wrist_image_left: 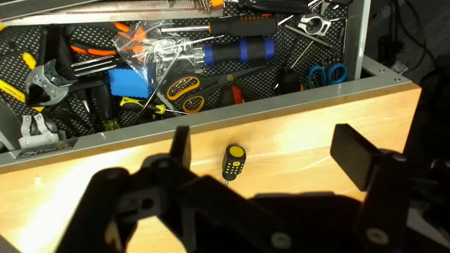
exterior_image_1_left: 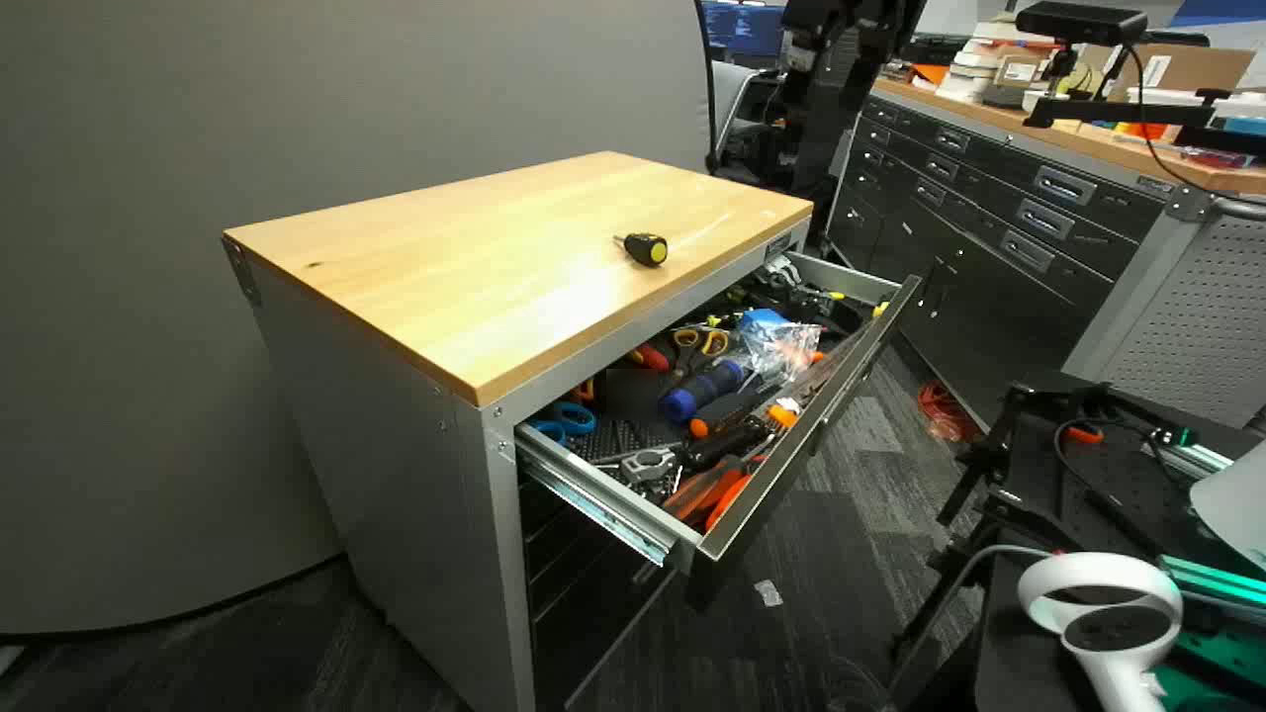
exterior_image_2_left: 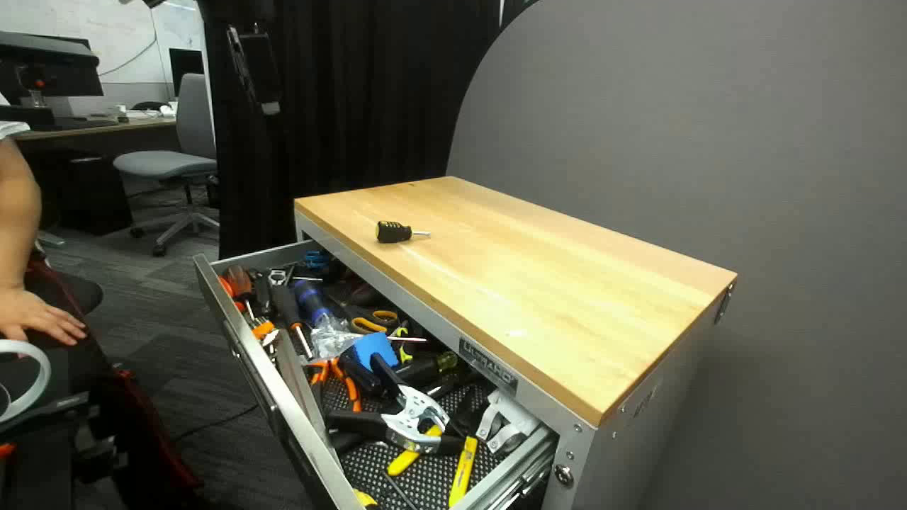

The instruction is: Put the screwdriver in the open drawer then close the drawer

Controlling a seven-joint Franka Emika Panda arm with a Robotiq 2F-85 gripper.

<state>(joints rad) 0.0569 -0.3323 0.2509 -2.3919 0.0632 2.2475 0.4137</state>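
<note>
To the left, in an exterior view, I see a grey metal cabinet (exterior_image_1_left: 386, 465) capped by a smooth, pale wooden worktop (exterior_image_1_left: 475, 257). On it lies the stubby black screwdriver (exterior_image_1_left: 646, 249) with a yellow end cap, its thin shaft pointing towards ten o'clock. At five o'clock from the screwdriver, the wide, shallow grey metal drawer (exterior_image_1_left: 781, 455) is pulled out, heaped with hand tools (exterior_image_1_left: 727, 502), among them a cylindrical black-and-blue handle (exterior_image_1_left: 702, 391) and, just right of that, a crumpled clear plastic bag (exterior_image_1_left: 781, 346). Further over, at three o'clock, stands a dark metal tool chest (exterior_image_1_left: 989, 188); a white plastic ringed controller (exterior_image_1_left: 1123, 631) sits nearer me at four. In the wrist view, the black two-fingered claw (wrist_image_left: 263, 153) is released, its fingers wide apart at nine and three o'clock, and the screwdriver shows between them, touching neither.
</note>
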